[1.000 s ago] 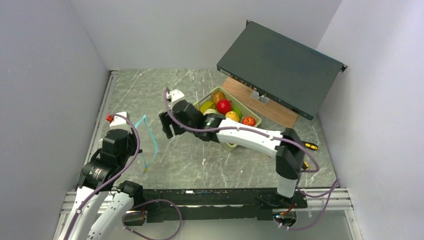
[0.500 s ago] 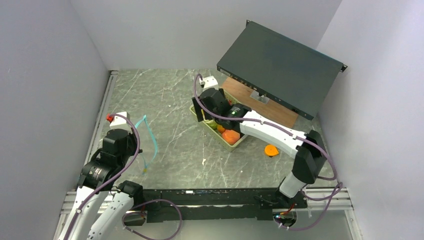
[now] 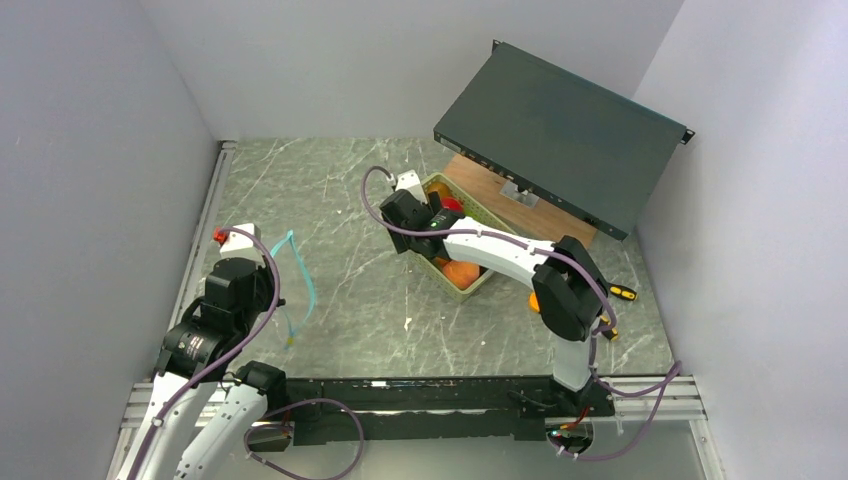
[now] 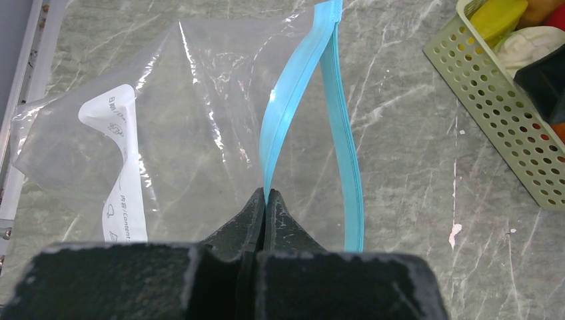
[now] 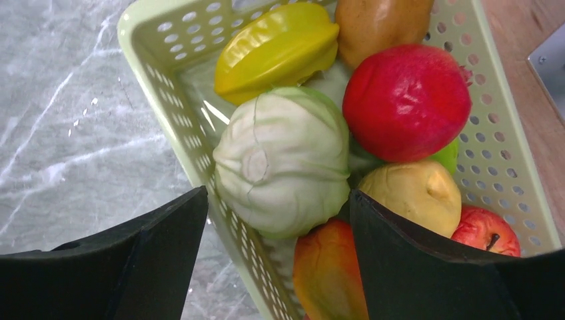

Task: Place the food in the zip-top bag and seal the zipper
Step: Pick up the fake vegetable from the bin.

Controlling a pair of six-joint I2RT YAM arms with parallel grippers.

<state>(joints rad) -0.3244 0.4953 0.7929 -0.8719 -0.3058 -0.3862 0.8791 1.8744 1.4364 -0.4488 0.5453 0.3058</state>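
The clear zip-top bag (image 4: 200,113) is held up off the table at the left, its mouth open. My left gripper (image 4: 266,197) is shut on one side of the teal-blue zipper (image 4: 300,87); the slider tab is not in view. The strip also shows in the top view (image 3: 303,275). The food sits in a pale green basket (image 5: 166,40): a pale green cabbage (image 5: 283,147), a yellow starfruit (image 5: 276,50), a red fruit (image 5: 406,100), a yellow fruit (image 5: 416,190), an orange-peach fruit (image 5: 326,273) and a red apple (image 5: 490,233). My right gripper (image 5: 276,200) is open, straddling the basket's wall and the cabbage.
A dark grey rack unit (image 3: 560,135) leans over a wooden board (image 3: 520,205) at the back right, close behind the basket. A screwdriver (image 3: 622,293) lies by the right arm's elbow. A white scrap (image 3: 408,322) lies mid-table. Grey walls stand left, back and right.
My right arm swung from mid-table near the bag back to the basket, and its open gripper now hangs over the basket's near-left end. My left gripper has not moved.
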